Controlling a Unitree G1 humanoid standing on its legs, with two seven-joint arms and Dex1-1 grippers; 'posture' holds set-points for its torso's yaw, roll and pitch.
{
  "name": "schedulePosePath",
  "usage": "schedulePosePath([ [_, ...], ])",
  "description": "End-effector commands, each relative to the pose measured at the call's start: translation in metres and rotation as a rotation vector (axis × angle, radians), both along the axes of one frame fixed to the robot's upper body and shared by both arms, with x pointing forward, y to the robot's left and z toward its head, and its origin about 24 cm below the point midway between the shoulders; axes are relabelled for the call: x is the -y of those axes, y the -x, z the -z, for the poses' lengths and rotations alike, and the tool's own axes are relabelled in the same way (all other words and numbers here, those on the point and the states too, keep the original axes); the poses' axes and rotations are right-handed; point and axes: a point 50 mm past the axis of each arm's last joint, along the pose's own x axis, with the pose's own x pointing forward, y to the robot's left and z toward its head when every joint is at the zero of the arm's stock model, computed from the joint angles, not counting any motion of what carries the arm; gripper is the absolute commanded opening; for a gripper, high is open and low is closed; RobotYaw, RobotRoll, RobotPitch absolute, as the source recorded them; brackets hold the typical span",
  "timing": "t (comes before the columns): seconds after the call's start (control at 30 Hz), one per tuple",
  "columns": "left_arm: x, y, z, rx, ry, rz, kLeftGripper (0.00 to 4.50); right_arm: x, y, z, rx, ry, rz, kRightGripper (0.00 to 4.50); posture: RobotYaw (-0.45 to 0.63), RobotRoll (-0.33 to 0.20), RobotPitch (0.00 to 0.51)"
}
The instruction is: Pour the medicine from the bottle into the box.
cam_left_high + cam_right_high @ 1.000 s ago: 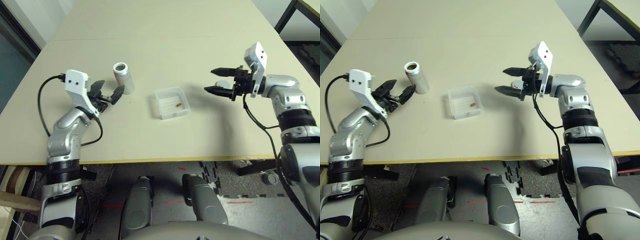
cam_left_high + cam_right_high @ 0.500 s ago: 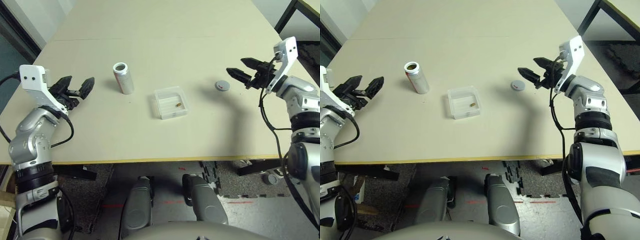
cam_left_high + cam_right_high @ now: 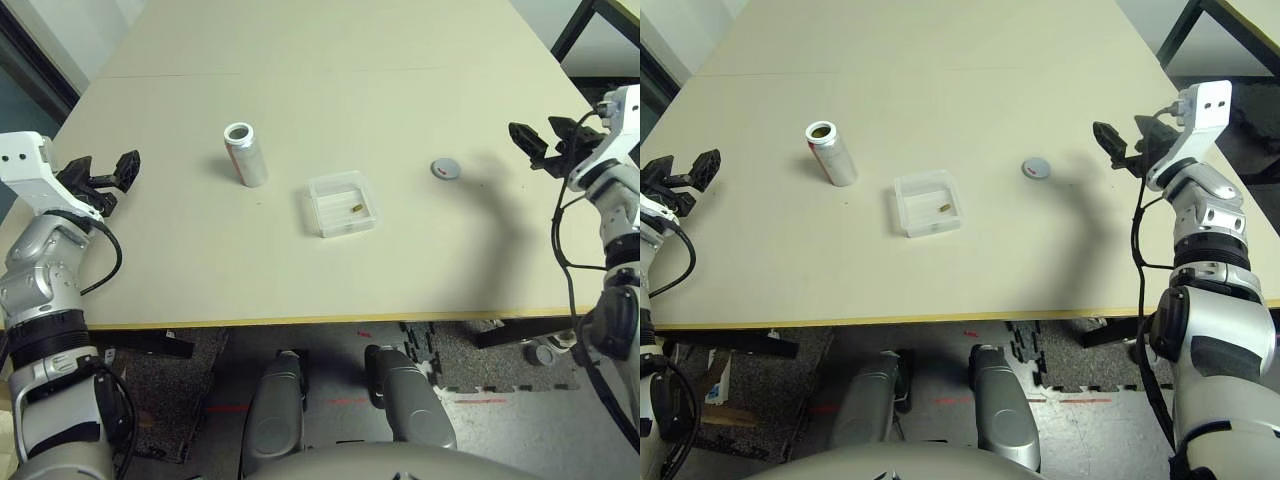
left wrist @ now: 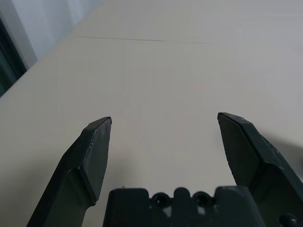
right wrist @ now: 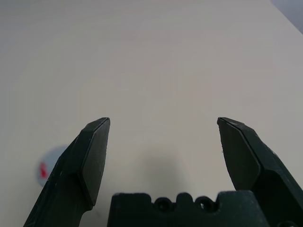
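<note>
The silver-grey bottle [image 3: 245, 155] stands upright and uncapped on the table's left half. Just right of it sits the clear square box [image 3: 343, 204], with one small brownish-yellow medicine pill [image 3: 357, 208] inside. The loose grey cap [image 3: 445, 169] with a red mark lies flat further right, also seen as the cap [image 5: 47, 165] beside my right gripper's finger. My left gripper [image 3: 103, 174] hangs open at the table's left edge, well away from the bottle. At the right edge my right gripper [image 3: 541, 141] is open too, past the cap. Both hold nothing.
The beige table [image 3: 330, 90] stretches far back, with its front edge [image 3: 330, 322] near me. A dark table leg [image 3: 570, 30] and floor lie beyond the far right corner.
Both arms have swung outward from the middle to the table's side edges, left arm leftward and right arm rightward. Bottle, box and cap have stayed put.
</note>
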Motion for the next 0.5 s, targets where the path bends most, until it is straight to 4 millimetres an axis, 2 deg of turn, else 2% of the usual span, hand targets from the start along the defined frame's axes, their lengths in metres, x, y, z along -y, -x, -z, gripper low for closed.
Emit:
schedulePosePath([
  [0.03,-0.0039,-0.0054,-0.0011,-0.008,-0.022,-0.004,4.49,0.0111,0.0084,0.0068,0.003,-0.019,0.054,4.50,-0.05,0.000,0.197],
  [0.5,-0.0070,-0.0137,-0.0015,-0.001,-0.026,0.003,4.49,0.0170,0.0143,0.0152,-0.008,-0.032,0.095,4.50,-0.06,0.000,0.184],
])
